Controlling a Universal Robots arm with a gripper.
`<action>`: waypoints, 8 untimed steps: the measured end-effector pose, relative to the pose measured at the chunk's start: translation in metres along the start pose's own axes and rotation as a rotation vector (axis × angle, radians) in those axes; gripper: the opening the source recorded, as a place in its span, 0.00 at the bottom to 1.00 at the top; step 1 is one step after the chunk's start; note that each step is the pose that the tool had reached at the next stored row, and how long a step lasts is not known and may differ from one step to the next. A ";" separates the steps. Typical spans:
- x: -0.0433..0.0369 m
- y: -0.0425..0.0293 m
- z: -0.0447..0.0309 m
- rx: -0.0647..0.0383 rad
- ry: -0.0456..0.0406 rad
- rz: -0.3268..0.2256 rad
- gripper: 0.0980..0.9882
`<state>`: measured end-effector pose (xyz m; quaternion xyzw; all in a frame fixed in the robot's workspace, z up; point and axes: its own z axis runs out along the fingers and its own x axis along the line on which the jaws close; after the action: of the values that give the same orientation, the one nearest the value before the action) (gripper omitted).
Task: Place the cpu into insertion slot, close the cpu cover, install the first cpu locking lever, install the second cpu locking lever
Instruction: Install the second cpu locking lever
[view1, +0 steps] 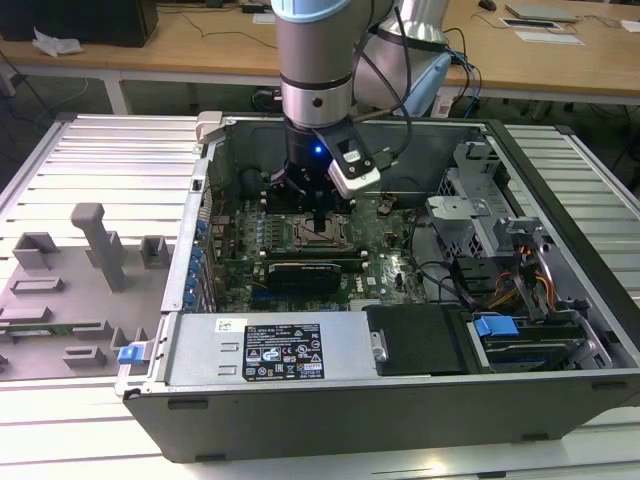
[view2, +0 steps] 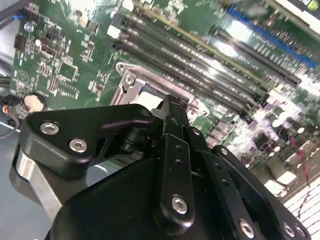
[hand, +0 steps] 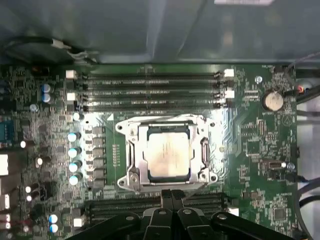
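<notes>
Pincer (hand: 172, 196): fingers pressed together, empty, its body hiding part of the socket in the second wrist view | cpu (hand: 167, 156): 1, seated | cover (hand: 167, 121): 1, down

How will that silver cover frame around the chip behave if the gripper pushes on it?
The cover looks like thin metal, so probably light and slightly springy. It lies flat around the chip, so it should hardly shift. The gripper stands at its edge; its smooth surface may let fingertips slide.
</notes>
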<state>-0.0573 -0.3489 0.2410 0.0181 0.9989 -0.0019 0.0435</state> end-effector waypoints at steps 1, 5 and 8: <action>-0.0001 -0.0013 0.0000 0.000 0.0000 0.000 0.01; -0.0002 -0.0058 0.0004 -0.005 0.0026 0.000 0.01; -0.0004 -0.0130 0.0023 -0.013 0.0494 0.001 0.01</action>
<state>-0.0572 -0.3619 0.2387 0.0184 0.9996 0.0052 0.0190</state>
